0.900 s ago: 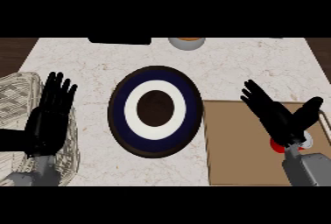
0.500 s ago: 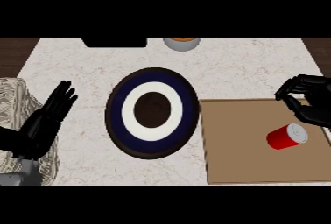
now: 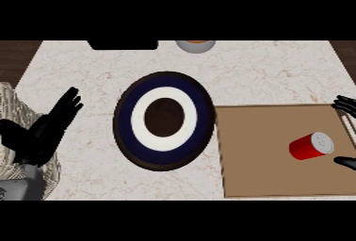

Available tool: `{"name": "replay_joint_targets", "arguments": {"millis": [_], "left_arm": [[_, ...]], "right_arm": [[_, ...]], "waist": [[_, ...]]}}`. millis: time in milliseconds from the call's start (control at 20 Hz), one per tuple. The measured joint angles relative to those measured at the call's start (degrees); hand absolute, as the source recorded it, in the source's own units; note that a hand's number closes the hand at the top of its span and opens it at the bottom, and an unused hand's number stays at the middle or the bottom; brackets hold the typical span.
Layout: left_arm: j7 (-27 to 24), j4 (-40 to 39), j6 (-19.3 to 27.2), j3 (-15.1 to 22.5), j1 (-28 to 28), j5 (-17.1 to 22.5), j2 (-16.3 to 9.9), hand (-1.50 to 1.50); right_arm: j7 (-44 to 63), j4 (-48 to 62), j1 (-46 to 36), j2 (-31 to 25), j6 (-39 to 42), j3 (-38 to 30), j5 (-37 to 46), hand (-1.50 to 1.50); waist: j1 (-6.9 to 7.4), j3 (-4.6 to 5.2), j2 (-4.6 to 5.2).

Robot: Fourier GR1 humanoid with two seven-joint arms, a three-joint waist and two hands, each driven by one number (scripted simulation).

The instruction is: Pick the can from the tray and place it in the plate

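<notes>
Currently: one can (image 3: 310, 146) | one tray (image 3: 257, 174) | one plate (image 3: 164, 120) | left hand (image 3: 42, 132) spread, empty

My right hand (image 3: 345, 106) is nearly out of view at the right edge: only a few fingertips show near the tray's (image 3: 264, 179) far corner, and one more dark tip lower down by the can (image 3: 310, 146). I can't tell how that hand is set. The tray itself runs off the right edge. Up top, a dark box (image 3: 124, 44) and a small bowl (image 3: 195, 45) are sliced by the view's edge, so what they are stays unclear. At the left, a pale woven thing (image 3: 15, 110) is cut off and partly covered by my left hand (image 3: 38, 136).
</notes>
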State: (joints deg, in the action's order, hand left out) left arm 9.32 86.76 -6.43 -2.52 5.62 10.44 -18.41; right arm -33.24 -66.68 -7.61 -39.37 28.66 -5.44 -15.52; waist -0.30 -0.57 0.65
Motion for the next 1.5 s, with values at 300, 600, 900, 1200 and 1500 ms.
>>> {"name": "replay_joint_targets", "arguments": {"millis": [300, 600, 900, 1200, 1500], "left_arm": [[1.45, -2.89, 4.75, -0.11, 2.74, -4.07, 3.14, 0.00], [1.06, -5.29, 6.68, -0.66, 4.18, -5.75, 4.28, 0.00], [0.92, -6.44, 8.03, -0.44, 5.10, -7.32, 5.38, 0.00], [0.69, -6.84, 7.35, -1.29, 5.19, -7.62, 5.01, 0.00], [0.23, -6.91, 7.44, -1.45, 4.78, -8.14, 6.06, 0.00]], "right_arm": [[-9.56, 8.01, -1.43, -4.83, -3.46, 2.75, 12.13, -1.50], [-13.17, 12.68, -3.48, -8.56, -5.52, 5.12, 18.69, -1.50], [-12.08, 12.66, -5.20, -10.09, -6.07, 9.97, 24.85, -1.50], [-9.98, 11.13, -6.81, -9.01, -8.69, 13.19, 32.31, -1.50], [-8.66, 10.57, -7.24, -8.30, -8.49, 14.73, 38.89, -1.50]], "waist": [[0.87, 0.31, -0.11], [0.69, 0.46, -0.41], [0.65, 0.54, -0.53], [0.55, 0.56, -0.61], [0.45, 0.57, -0.64]]}}
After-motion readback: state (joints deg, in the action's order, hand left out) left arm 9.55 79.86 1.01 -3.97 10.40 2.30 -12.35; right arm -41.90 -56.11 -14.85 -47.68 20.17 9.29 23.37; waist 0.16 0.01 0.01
